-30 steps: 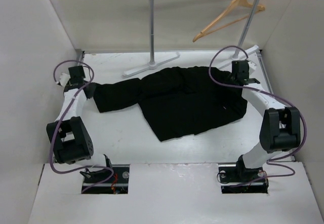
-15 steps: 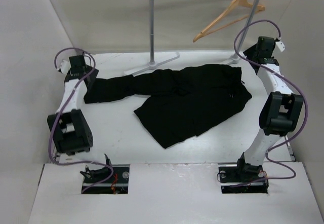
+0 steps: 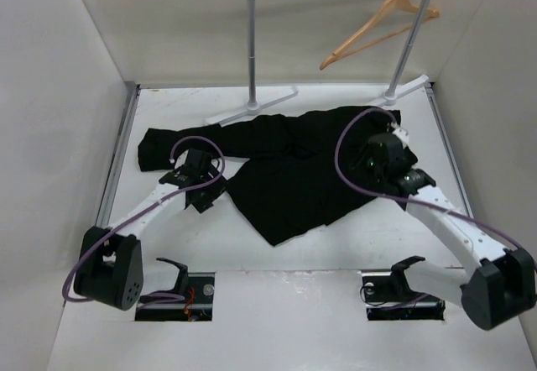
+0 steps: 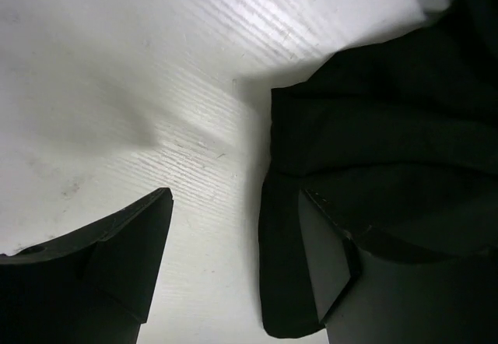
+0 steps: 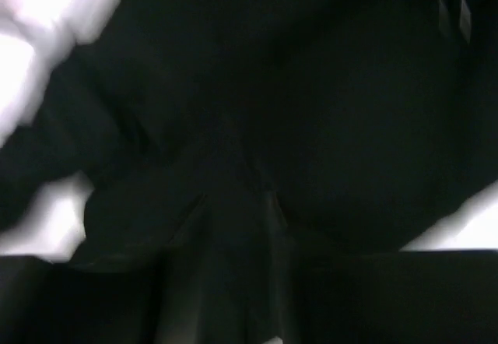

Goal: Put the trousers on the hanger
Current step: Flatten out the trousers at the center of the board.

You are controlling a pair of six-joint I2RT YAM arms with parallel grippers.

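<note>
The black trousers (image 3: 294, 165) lie spread flat across the table, one leg reaching left, the other toward the front. The tan wooden hanger (image 3: 376, 27) hangs on the rail at the back right. My left gripper (image 3: 205, 193) is low at the front leg's left edge. In the left wrist view this gripper (image 4: 237, 231) is open, with bare table and a cloth hem (image 4: 284, 282) between its fingers. My right gripper (image 3: 369, 159) hovers over the waist end. The right wrist view is dark and blurred; there the right gripper (image 5: 233, 212) shows fingers dimly apart above the trousers (image 5: 327, 87).
A grey rail stand (image 3: 252, 44) rises at the back, its feet (image 3: 252, 107) resting on the table just behind the trousers. White walls close in the left and right sides. Bare table (image 3: 193, 245) lies in front of the garment.
Both grippers let go of the trousers' ends near the far corners, then swung inward over the garment, the left sinking and the right rising. The trousers now lie stretched flatter, the left leg further out.
</note>
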